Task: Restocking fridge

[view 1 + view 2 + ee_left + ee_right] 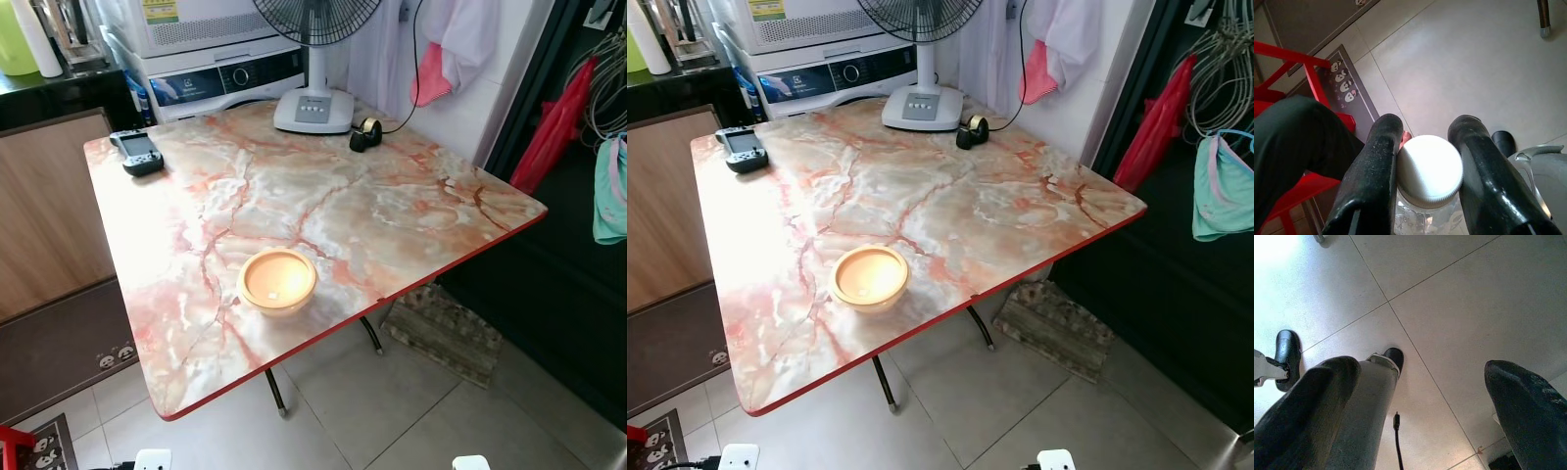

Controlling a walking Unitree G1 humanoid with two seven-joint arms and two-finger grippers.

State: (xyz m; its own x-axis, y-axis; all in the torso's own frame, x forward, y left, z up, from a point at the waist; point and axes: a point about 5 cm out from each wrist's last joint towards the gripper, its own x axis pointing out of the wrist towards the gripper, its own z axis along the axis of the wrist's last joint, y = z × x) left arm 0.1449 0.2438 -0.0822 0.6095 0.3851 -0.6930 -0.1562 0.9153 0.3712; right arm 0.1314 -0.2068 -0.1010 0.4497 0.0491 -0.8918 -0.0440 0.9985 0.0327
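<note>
Bottle [1428, 176] clamped at white cap by left jaws; right jaws [1420, 401] spread wide, empty.

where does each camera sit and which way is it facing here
Left eye view: on the head, looking down at the marble table with a bowl.
Right eye view: head again, same table, bowl and fan base.
Left wrist view: along the left gripper, shut on a white-capped bottle, floor below.
Right wrist view: along the open right gripper, tiled floor below.

The bottle [1427, 186] below its white cap is cut off by the edge.
</note>
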